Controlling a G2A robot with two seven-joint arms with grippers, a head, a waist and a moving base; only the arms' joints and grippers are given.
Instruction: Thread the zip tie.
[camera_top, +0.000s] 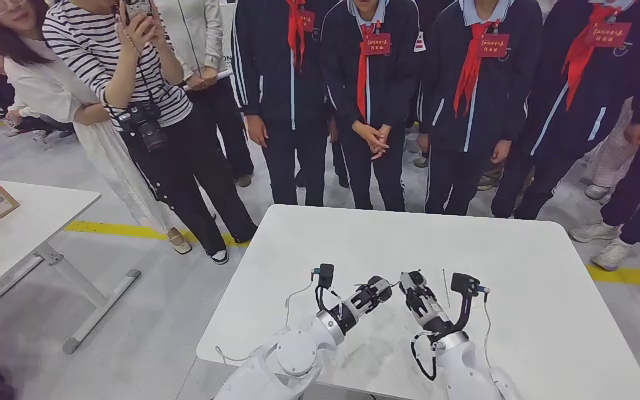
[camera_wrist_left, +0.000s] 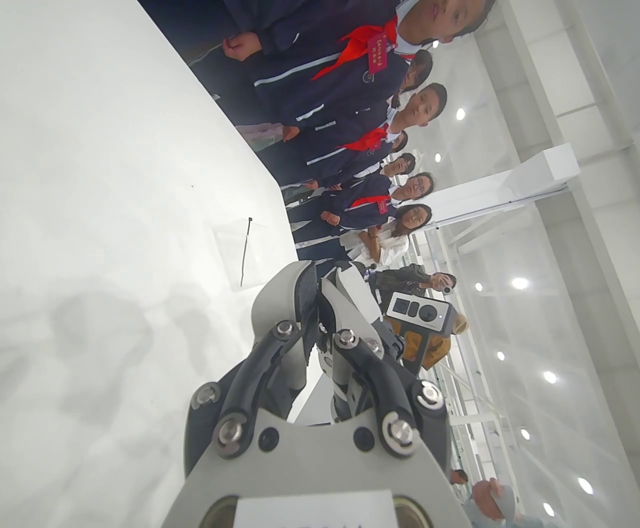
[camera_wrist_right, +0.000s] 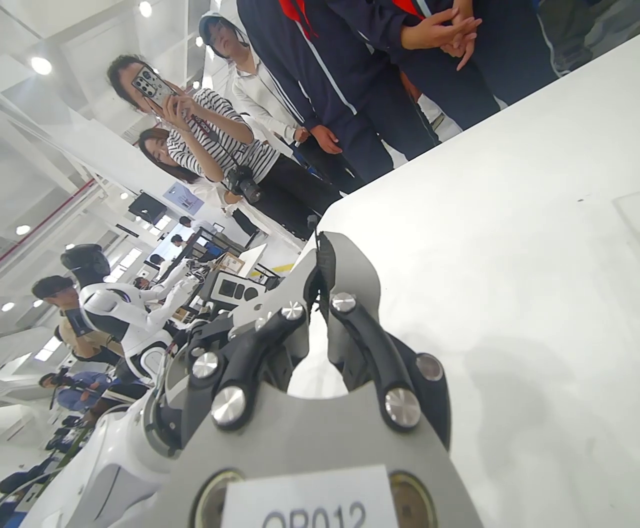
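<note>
left tool (camera_top: 380, 291) clenched on a thin dark zip tie, over the near part of the surface (camera_top: 520, 250). right tool (camera_top: 408, 281) just beside it, nearly shut on part of the same tie. another zip tie (camera_top: 445, 287) lies flat just right of the right tool, on a clear sheet (camera_wrist_left: 227, 245), nothing touching it. step in hand looks like the threading. i'd keep the left tool shut, line the tail up with the slot in the head. thin strap will likely bend. leave the tail free to pass through.
</note>
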